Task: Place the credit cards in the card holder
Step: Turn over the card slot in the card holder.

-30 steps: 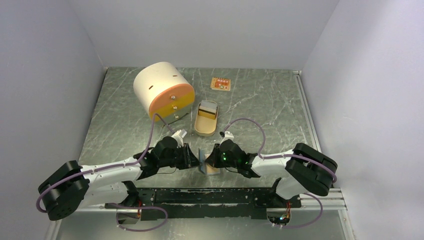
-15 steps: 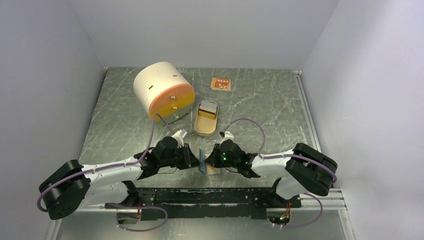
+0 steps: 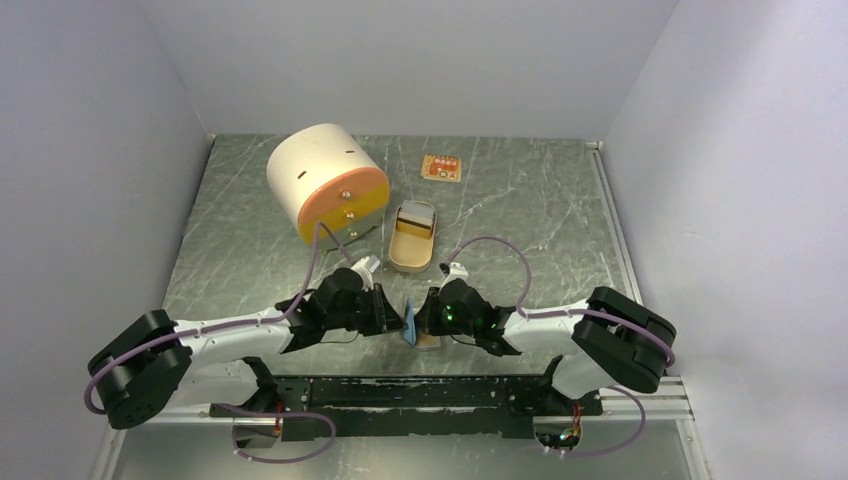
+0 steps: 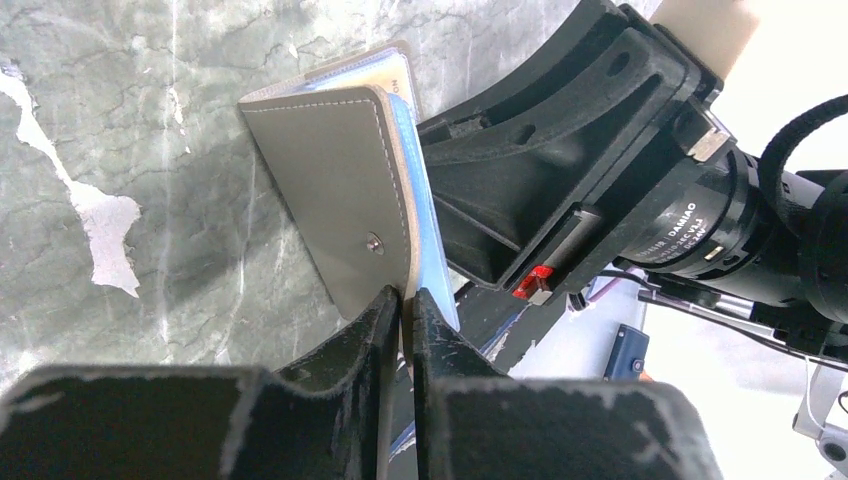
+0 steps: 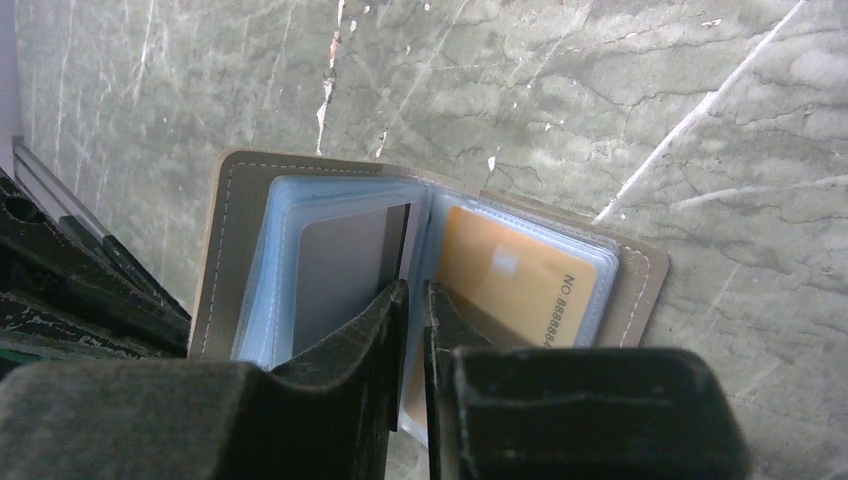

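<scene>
The card holder (image 3: pixel 409 325) is a grey stitched cover with clear blue-tinted sleeves, open like a book near the table's front edge. My left gripper (image 4: pixel 403 295) is shut on the edge of its raised cover flap (image 4: pixel 330 190), which bears a snap. My right gripper (image 5: pixel 413 290) is slightly open at the edge of the blue-grey card (image 5: pixel 340 265), which lies in the middle sleeve leaf. The gold-orange card (image 5: pixel 510 280) lies in a sleeve on the right page. In the top view the left gripper (image 3: pixel 392 318) and the right gripper (image 3: pixel 420 322) face each other across the holder.
A white cylinder with an orange face (image 3: pixel 325 180) stands at the back left. A tan oval tin (image 3: pixel 412 238) lies open behind the grippers. A small orange tile (image 3: pixel 441 168) lies farther back. The black base rail (image 3: pixel 430 390) runs just in front of the holder.
My left arm has shifted slightly to the right and the holder's flap stands more upright. The right arm has hardly moved.
</scene>
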{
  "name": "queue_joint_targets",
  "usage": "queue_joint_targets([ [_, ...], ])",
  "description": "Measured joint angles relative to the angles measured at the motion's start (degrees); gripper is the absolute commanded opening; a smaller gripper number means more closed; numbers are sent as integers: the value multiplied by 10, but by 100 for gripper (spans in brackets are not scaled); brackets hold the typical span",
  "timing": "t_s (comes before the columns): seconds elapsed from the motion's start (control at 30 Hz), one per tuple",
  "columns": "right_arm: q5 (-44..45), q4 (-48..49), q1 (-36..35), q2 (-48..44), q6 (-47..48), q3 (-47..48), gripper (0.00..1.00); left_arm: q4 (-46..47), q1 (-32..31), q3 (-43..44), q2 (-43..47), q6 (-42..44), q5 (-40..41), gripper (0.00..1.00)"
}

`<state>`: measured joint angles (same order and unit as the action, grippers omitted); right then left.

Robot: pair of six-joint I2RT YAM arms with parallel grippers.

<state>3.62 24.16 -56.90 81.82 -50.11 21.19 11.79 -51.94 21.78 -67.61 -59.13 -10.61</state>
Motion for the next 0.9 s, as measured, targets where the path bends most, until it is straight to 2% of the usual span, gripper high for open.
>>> queue_joint_targets([
  [0.3, 14, -55, 0, -45, 0, 0, 32, -20, 0, 20, -19, 0, 1, 13],
  [0.7, 76, -196, 1, -193, 5, 2, 39, -48, 0, 25, -46, 0, 21, 12],
  [0.8, 89, -207, 1, -212, 7, 2, 38, -49, 0, 24, -46, 0, 23, 12],
  [0.9, 92, -207, 1, -203, 9, 2, 27, -49, 0, 24, -47, 0, 23, 12],
])
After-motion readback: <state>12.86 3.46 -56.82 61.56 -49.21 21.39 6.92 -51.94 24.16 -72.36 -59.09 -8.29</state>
